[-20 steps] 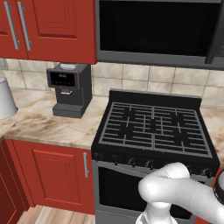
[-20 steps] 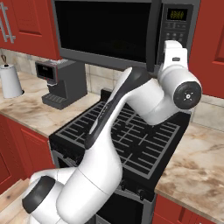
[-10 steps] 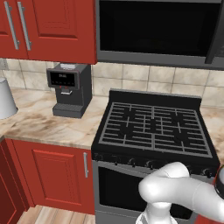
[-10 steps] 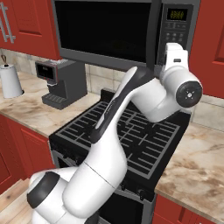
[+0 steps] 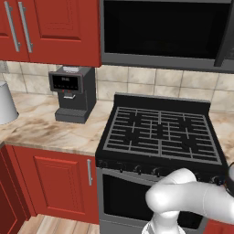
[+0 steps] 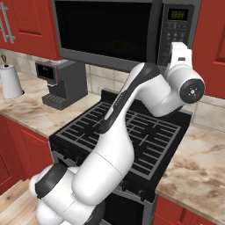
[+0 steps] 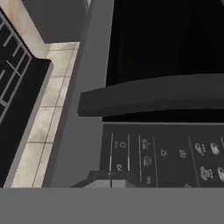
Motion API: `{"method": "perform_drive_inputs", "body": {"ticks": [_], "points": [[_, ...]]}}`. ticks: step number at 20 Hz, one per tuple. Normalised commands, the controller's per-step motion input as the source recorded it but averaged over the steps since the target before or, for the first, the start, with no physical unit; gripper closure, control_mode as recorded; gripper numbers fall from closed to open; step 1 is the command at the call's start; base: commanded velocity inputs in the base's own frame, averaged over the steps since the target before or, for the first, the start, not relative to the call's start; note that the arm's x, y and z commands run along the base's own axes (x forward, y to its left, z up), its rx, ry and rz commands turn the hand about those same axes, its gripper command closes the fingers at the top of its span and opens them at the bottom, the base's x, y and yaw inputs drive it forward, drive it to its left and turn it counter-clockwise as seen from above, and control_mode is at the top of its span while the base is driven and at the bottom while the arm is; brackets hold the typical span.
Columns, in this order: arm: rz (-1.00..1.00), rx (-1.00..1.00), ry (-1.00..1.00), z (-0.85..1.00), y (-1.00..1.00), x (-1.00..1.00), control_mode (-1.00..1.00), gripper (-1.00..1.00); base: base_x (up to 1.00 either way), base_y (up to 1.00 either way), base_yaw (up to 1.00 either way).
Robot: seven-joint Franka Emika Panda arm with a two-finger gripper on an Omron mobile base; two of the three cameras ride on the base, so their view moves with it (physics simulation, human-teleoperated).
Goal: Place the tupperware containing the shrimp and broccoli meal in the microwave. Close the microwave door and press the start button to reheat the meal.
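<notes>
Right now the closed, empty gripper [image 7: 111, 180] sits a gap short of the microwave [image 6: 132, 33] control panel [image 7: 166, 155], its buttons straight ahead; the microwave door [image 6: 105, 30] looks shut.

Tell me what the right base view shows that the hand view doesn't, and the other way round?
Right base view alone: the white arm reaching up to the microwave, a black coffee machine on the marble counter, a white paper towel roll, red cabinets and the lit display.

Hand view alone: a close look at the control panel's button symbols and the dark door handle, with the shut gripper in front of the panel.

Both: the microwave door, closed, and the stove grates.
</notes>
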Motion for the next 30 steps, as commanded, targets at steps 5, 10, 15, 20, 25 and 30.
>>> {"method": "perform_drive_inputs", "body": {"ticks": [5,10,15,20,25,30], "points": [[0.00,0.00,0.00,0.00,-0.20,0.24,-1.00,1.00,0.00,0.00,0.00],[0.00,0.00,0.00,0.00,-0.18,0.24,-1.00,1.00,0.00,0.00,0.00],[0.00,0.00,0.00,0.00,-0.16,0.25,-1.00,1.00,0.00,0.00,0.00],[0.00,0.00,0.00,-0.03,-0.10,0.26,-1.00,1.00,0.00,0.00,0.00],[0.00,0.00,-0.01,-0.18,-0.01,0.30,-1.00,1.00,0.00,0.00,0.00],[-0.10,-0.05,-0.10,-0.42,0.09,0.24,-1.00,1.00,0.00,0.00,0.00]]}}
